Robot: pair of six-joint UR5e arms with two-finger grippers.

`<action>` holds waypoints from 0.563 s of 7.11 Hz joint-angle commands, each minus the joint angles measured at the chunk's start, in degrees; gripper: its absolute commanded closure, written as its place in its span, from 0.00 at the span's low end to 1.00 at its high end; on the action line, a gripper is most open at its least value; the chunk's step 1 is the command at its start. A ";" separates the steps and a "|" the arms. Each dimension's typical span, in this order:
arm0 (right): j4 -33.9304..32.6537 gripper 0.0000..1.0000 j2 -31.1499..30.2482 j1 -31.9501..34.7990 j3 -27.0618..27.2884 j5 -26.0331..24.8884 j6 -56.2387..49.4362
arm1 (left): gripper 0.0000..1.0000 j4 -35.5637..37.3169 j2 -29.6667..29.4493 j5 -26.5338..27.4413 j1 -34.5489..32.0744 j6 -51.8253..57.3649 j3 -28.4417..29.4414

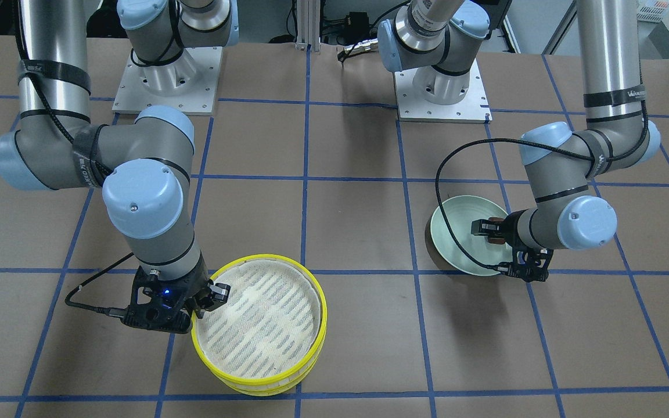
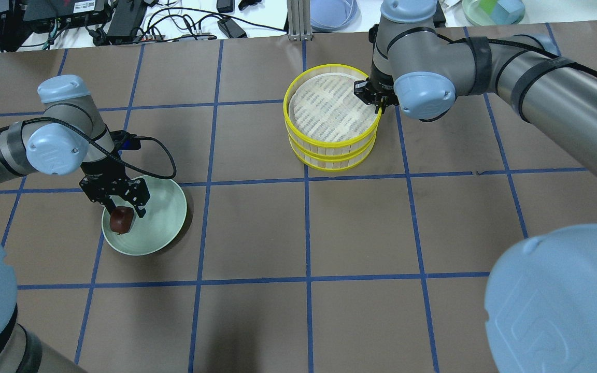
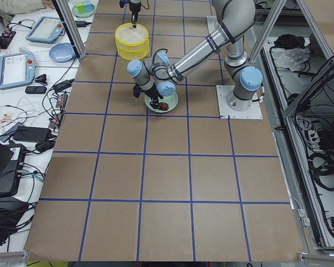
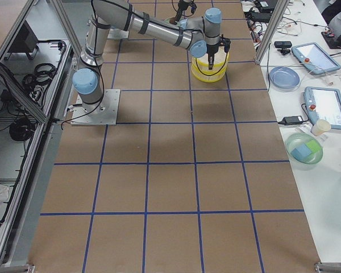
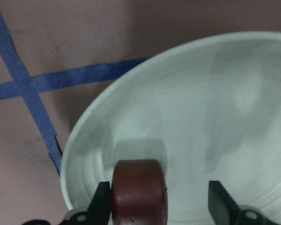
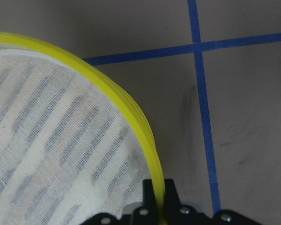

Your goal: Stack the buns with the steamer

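Nearest us, the left gripper hangs low inside the mint-green plate, its jaws spread wide about the dark bun. In the wrist view the bun sits hard against one of the fingers, with a broad gap to the other, so nothing is clamped yet; we judge that closing will push the bun across the plate before the grip firms. Farther out and towards our right side stands the steamer, its upper tier squarely on its lower tier. The right gripper is at the upper tier's far-right rim, one finger inside the yellow wall and one outside, pinched onto it as far as its wrist camera shows. The top gauze lies bare, and we cannot see the pale bun anywhere. From the left gripper, then, the steamer lies forward and well off to the right, so the bun faces a long diagonal carry, while the right arm is already at the stack.
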 commanded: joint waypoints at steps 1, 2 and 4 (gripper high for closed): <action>-0.22 1.00 0.27 -0.04 0.08 -0.09 0.00 | 1.00 -0.04 -0.03 0.09 0.00 0.39 0.33; -0.21 1.00 0.36 0.05 0.09 -0.18 0.00 | 1.00 0.05 -0.21 -0.35 0.00 -0.05 0.94; -0.04 1.00 0.36 -0.04 0.61 -0.18 0.00 | 1.00 0.57 0.14 -3.14 -0.09 -1.18 4.18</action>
